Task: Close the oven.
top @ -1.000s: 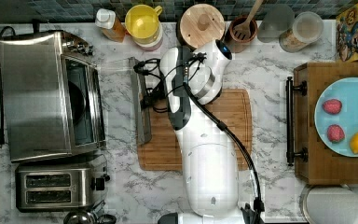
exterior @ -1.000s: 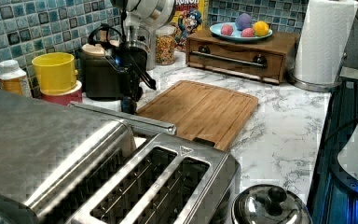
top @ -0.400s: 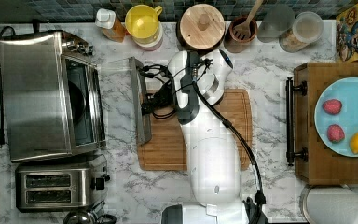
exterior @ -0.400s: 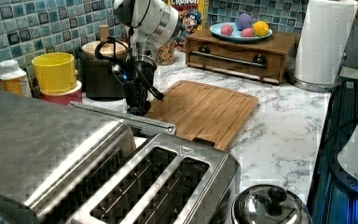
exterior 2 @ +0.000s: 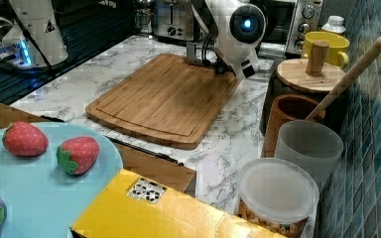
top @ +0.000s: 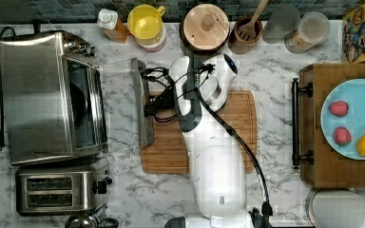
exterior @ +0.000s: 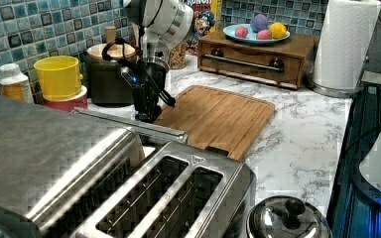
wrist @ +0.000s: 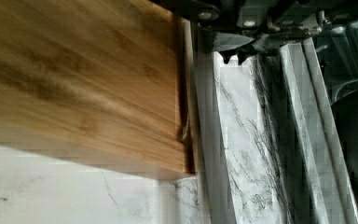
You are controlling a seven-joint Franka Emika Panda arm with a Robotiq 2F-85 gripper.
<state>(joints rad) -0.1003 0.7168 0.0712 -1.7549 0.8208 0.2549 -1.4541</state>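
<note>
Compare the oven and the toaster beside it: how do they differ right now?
The oven is the larger box, with a front door folded down flat; the toaster is smaller, with two open slots on top. The oven has a long bar handle; the toaster has none. Both are brushed steel.

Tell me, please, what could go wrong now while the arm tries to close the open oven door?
1. The gripper sits at the bar handle near the cutting board edge; pushing from there, it might slip off the handle and leave the door down.
2. The arm's loose cables hang close to the handle and could snag on it as the door lifts.
3. A hard push might shove the oven toward the toaster close beside it.
</note>
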